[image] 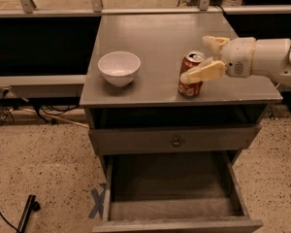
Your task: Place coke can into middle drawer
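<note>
view of the grey counter (155,38) as i see it from the rig. a white bowl (119,67), round, smooth and glossy, sits left of centre, well apart from the red can (190,77). the can stands upright near the front right edge, long axis vertical, silver top and pull tab facing up. my hand (196,58) reaches in from the right with its cream fingers spread wide. the near finger (203,72) crosses the can's front, and the other sits behind the rim; i cannot tell if either touches. below the counter is a shut drawer front (136,141) with a round metal knob (176,141). under that, the open drawer (172,191) shows a wood-grain floor and low side walls. speckled floor (43,164) surrounds the cabinet.
</note>
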Robot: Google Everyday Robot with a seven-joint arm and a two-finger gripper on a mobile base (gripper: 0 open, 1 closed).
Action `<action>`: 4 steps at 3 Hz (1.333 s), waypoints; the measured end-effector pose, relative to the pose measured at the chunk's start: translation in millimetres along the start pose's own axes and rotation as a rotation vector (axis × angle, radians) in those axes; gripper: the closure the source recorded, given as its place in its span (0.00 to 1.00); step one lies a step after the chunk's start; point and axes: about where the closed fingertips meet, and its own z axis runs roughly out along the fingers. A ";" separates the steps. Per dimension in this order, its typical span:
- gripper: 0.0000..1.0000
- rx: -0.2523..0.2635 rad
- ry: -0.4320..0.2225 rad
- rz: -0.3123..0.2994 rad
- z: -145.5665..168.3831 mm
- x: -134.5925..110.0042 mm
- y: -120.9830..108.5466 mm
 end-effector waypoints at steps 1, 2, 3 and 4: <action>0.18 0.000 -0.044 0.035 13.2 11.0 -1.4; 0.41 -0.068 -0.137 0.043 25.5 18.0 -0.9; 0.65 -0.185 -0.278 0.005 28.4 27.2 6.2; 0.88 -0.218 -0.314 -0.046 22.2 29.6 13.8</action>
